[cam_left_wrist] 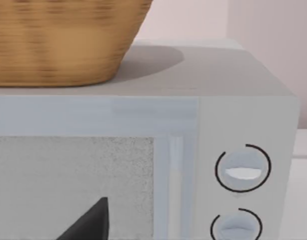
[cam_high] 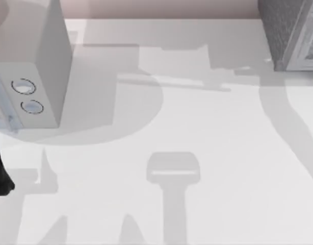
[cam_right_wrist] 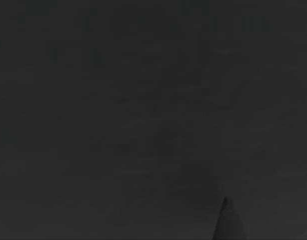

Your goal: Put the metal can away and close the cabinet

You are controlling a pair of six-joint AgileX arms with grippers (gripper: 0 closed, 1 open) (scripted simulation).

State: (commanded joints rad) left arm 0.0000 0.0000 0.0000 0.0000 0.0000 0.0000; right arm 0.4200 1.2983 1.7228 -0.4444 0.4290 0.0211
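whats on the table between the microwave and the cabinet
Nothing but bare table and shadows between the microwave and the cabinet, in the top view.

The large dark grey speckled, stone-textured cabinet [cam_high: 279, 35] stands at the far right corner of the table, cut off by the edge of the top view so that part of it is seen. Its side wall is rough and mottled grey, and its paler framed front [cam_high: 305, 53] faces the near right. It sits upright, flat on the white table, well apart from anything else
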